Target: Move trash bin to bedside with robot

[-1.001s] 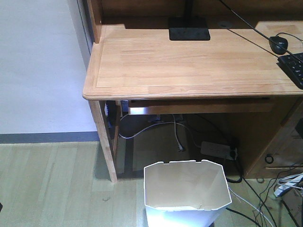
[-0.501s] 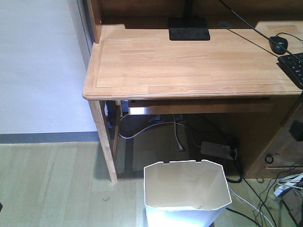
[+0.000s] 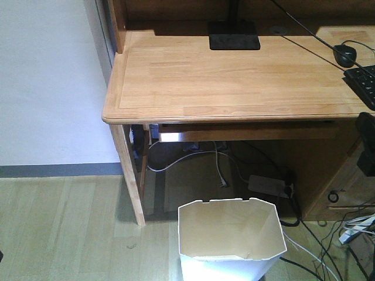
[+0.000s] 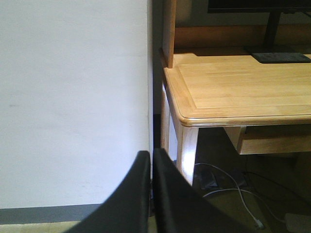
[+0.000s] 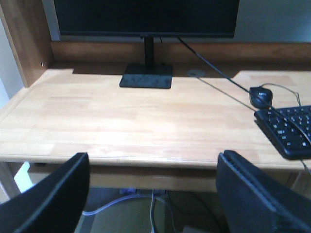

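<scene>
Sitting unmoved on the near floor by the light wooden desk [image 3: 234, 76], the white faceted plastic trash bin [image 3: 229, 229] isn't grabbed yet; the black right gripper [image 5: 153, 156] has been spread wide, left gripper [image 4: 150, 156] pressed together.

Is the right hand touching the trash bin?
Apart. The front view shows the trash bin standing on the floor, nothing at its rim; the right hand is open up at desk height.

front: high, looking down on surface [image 3: 234, 76] | left wrist: low, facing its corner | right wrist: close, facing across it
</scene>
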Robot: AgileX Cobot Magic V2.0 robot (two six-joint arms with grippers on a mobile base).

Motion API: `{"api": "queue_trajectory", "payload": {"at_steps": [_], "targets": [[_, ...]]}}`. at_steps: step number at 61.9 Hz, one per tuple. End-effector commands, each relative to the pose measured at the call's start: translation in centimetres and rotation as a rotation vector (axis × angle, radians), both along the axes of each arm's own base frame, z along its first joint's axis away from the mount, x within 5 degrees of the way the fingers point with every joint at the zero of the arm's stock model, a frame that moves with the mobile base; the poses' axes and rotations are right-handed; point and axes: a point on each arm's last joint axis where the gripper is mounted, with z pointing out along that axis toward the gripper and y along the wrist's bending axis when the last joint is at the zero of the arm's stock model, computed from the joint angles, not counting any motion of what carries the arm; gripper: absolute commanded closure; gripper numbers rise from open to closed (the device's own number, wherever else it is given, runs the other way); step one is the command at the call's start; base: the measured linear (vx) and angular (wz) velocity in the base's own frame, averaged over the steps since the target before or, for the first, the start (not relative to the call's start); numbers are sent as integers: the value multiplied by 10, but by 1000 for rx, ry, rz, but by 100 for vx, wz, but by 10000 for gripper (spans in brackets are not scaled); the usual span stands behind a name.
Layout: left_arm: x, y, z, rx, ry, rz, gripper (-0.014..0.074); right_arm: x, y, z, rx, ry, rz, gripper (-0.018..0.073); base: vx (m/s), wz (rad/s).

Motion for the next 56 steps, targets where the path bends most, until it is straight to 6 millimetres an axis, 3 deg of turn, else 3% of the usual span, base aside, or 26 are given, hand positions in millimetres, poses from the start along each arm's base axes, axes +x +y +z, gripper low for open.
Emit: {"api": "queue_trajectory", "payload": {"at_steps": [1, 26, 40, 47, 56], "targets": [[1, 0, 1, -8, -65, -4, 602, 6, 0, 14, 2, -12, 0, 20, 0, 0], [1, 0, 1, -8, -65, -4, 602, 72, 5, 0, -9, 509, 1, 20, 0, 0], [1, 0, 1, -8, -65, -4, 602, 113, -24, -27, -5, 777, -46, 20, 0, 0], [1, 0, 1, -8, -65, -4, 602, 128, -38, -41, 72, 797, -43, 20, 0, 0], [1, 0, 1, -8, -65, -4, 602, 149, -44, -72, 36, 821, 7, 20, 0, 0]]}}
